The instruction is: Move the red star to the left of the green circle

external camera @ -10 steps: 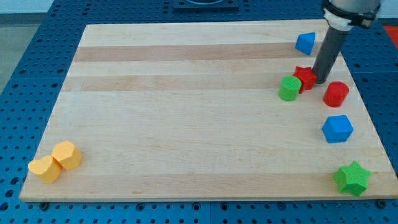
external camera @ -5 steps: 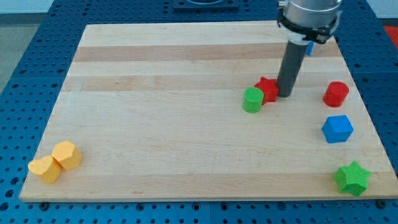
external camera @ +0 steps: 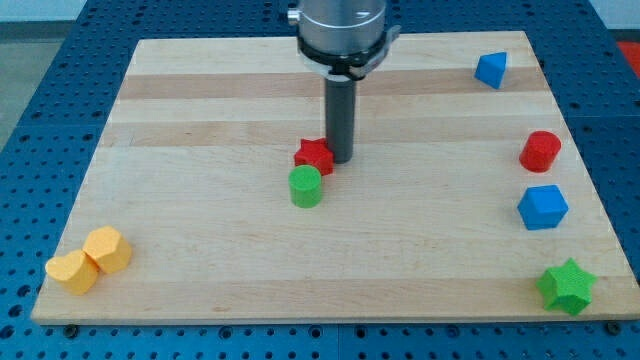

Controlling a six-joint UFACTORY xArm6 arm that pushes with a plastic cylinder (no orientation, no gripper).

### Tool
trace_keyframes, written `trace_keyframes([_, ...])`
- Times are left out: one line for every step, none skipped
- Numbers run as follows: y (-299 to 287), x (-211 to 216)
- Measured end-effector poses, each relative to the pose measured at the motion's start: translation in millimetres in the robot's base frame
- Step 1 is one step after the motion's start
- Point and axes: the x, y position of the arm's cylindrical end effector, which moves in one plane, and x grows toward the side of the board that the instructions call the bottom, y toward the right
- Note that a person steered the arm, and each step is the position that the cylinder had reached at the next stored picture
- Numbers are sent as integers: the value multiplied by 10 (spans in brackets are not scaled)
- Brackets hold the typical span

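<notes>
The red star (external camera: 313, 155) lies near the middle of the wooden board (external camera: 200, 220). The green circle (external camera: 306, 187) sits just below it, slightly to the view's left, touching or nearly touching it. My tip (external camera: 340, 160) stands against the red star's right side. The rod rises from there to the arm's grey body at the view's top.
A blue block (external camera: 490, 69) lies at the top right. A red cylinder (external camera: 540, 151), a blue block (external camera: 543, 207) and a green star (external camera: 567, 287) line the right edge. Two yellow blocks (external camera: 88, 260) sit at the bottom left corner.
My tip has moved far to the view's left, pushing the red star and the green circle along. The green circle has slipped from the star's left to below it.
</notes>
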Motion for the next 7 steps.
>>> trace_keyframes([-410,-56])
trace_keyframes([-827,-45])
trace_keyframes([-1312,15])
trace_keyframes([-1334,16])
trace_keyframes([-1450,96])
trace_keyframes([-1125,-50])
trace_keyframes([-573,-111])
